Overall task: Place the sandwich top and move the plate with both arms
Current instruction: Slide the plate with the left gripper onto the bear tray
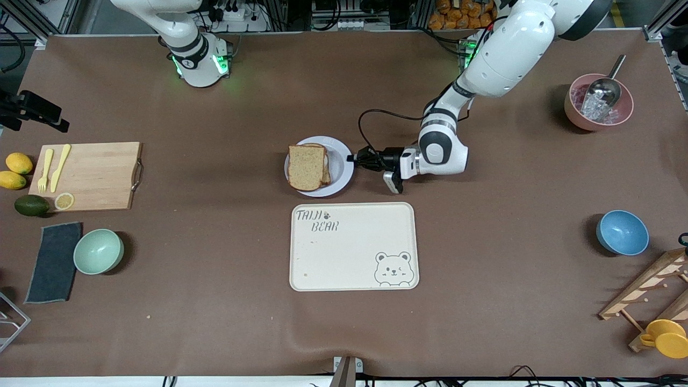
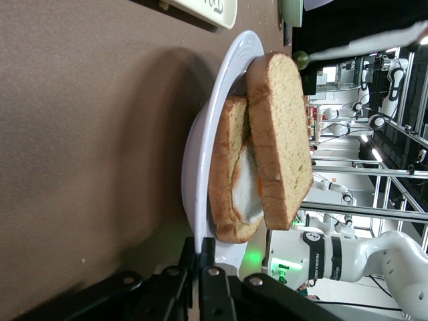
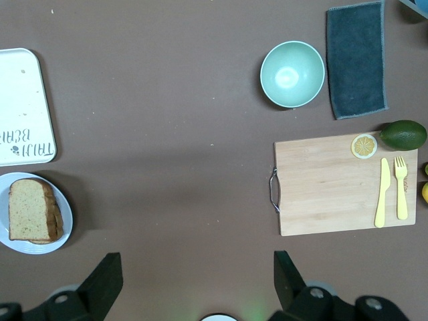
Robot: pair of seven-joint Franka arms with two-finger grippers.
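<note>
The sandwich top (image 1: 305, 167) lies on the egg-bearing slice (image 2: 227, 174) on the plate (image 1: 339, 161), mid-table, farther from the front camera than the tray. My left gripper (image 1: 352, 158) is low at the plate's edge toward the left arm's end. In the left wrist view the left gripper (image 2: 206, 244) is shut on the rim of the plate (image 2: 200, 147), with the sandwich top (image 2: 281, 140) just past it. My right gripper (image 3: 197, 281) is open and empty, high over the table. Its wrist view shows the plate (image 3: 37, 246) and the sandwich top (image 3: 27, 208) far below.
A cream bear tray (image 1: 353, 246) lies just nearer the front camera than the plate. A cutting board (image 1: 88, 174), mint bowl (image 1: 98, 251) and dark cloth (image 1: 54, 262) sit toward the right arm's end. A blue bowl (image 1: 622, 232) and pink bowl (image 1: 597, 102) sit toward the left arm's end.
</note>
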